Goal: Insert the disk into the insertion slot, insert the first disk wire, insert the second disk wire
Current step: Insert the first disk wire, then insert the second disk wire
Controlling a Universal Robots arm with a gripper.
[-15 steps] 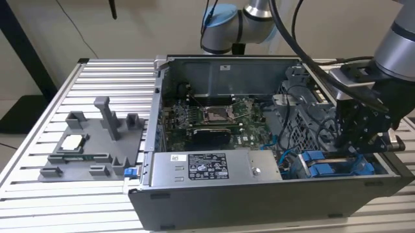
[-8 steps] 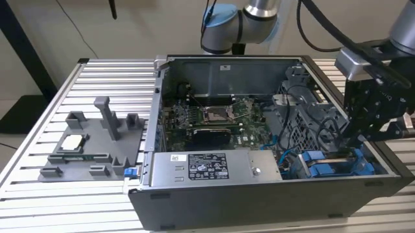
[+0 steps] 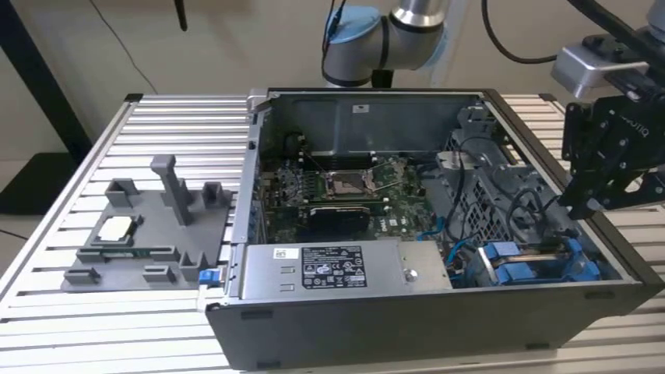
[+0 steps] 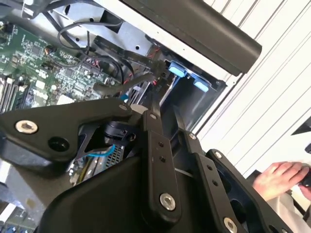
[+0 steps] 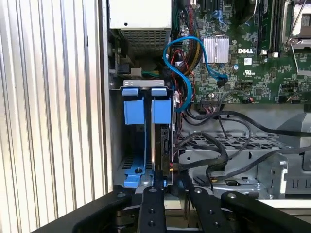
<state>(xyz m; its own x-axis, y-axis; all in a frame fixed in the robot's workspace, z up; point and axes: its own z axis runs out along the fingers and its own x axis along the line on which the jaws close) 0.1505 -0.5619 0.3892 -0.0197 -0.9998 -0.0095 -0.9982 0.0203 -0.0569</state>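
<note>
- One gripper (image 3: 580, 206) hangs over the open computer case (image 3: 437, 327) at the exterior view's right, above the corner that holds the insertion slot (image 3: 525, 265). It is partly open.
- Position of the disk (image 5: 162, 145): in the first wrist view I take the dark slab standing edge-on below the blue tabs (image 5: 146, 109) for it, so it looks already seated in the slot.
- Several black wires (image 5: 218, 148) loop across the metal cage beside the slot. One end lies just beside the disk's edge, and I cannot tell whether it is plugged in.
- Step in hand, as I judge it: seating a disk wire. I would hold the plug square to the disk's edge and press along the line of the socket, slowly, since a tilted plug is likely to jam.
- Close by lie a blue cable (image 5: 194, 58) and the circuit board (image 3: 343, 187). I would keep the wrist off both so nothing snags.
- Outside the case a person's hand (image 4: 282, 177) is beyond the edge of the slatted worktop (image 3: 156, 125). I would mind it when swinging the arm.
- Well apart from the work, at the exterior view's left, stands a grey tray (image 3: 146, 234) with upright posts.
</note>
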